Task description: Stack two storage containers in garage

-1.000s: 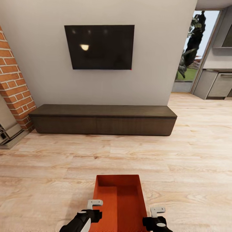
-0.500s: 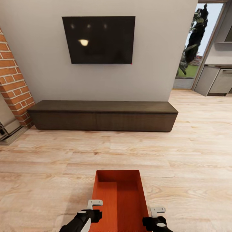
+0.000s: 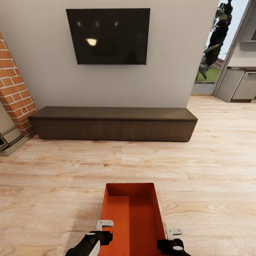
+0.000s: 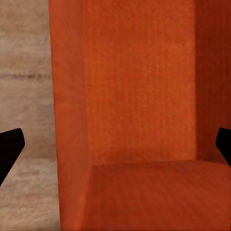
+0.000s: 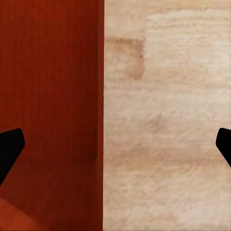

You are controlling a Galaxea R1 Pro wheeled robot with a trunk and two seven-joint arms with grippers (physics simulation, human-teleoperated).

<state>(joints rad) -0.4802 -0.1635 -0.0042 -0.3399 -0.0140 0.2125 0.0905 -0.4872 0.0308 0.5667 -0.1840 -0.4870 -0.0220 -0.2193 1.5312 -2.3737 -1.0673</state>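
While the left pincer (image 3: 105, 230) straddles the storage container's (image 3: 130, 217) left wall, jaws wide, the box sits low on the wood-plank floor (image 3: 53, 185) between both arms; the right pincer (image 3: 174, 237) straddles its right wall, equally wide.

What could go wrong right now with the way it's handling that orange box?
Both grippers, left and right, look open, each straddling a long wall of the storage container. The thin wall may slip if the fingers close off-centre. An uneven two-arm lift could tilt the box. The low cabinet stands ahead, so driving forward risks a bump.
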